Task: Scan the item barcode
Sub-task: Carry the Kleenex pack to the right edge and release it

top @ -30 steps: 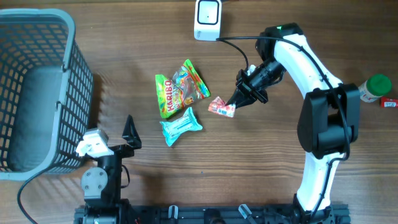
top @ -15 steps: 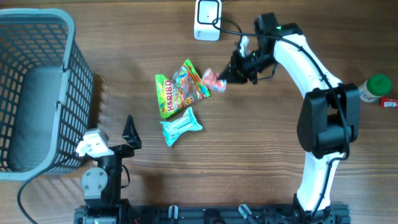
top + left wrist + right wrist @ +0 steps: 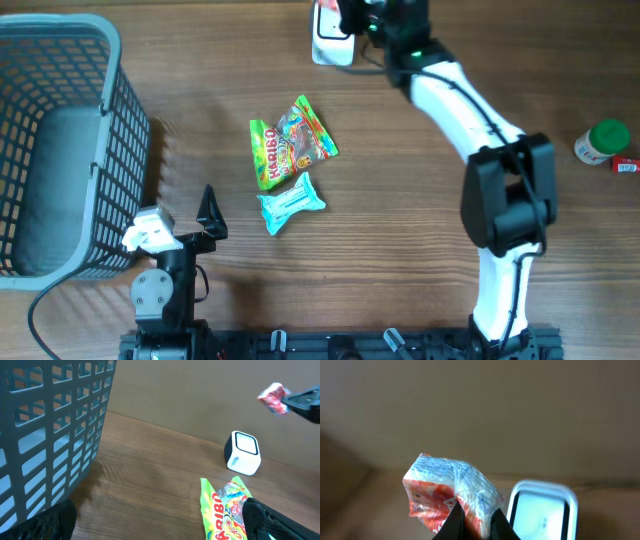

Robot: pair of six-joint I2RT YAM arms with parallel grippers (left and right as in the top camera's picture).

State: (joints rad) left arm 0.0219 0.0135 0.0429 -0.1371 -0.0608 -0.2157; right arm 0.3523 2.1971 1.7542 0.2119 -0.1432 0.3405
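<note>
One red-and-white snack packet (image 3: 451,491), pinched in right fingers (image 3: 454,524), held aloft close to barcode scanner (image 3: 243,452). Left fingers (image 3: 280,519) spread wide, well apart from scanner.

Mock shop checkout; barcode scanner (image 3: 243,453); plastic basket (image 3: 128,150); Haribo bag (image 3: 268,155); wooden table (image 3: 400,250)

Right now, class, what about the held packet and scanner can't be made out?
Packet barcode: blurred in the right wrist view, too small in the left wrist view.
Packet, overhead: mostly cut off by the top edge.
Scanner: cut off by the right wrist view's bottom edge.
</note>
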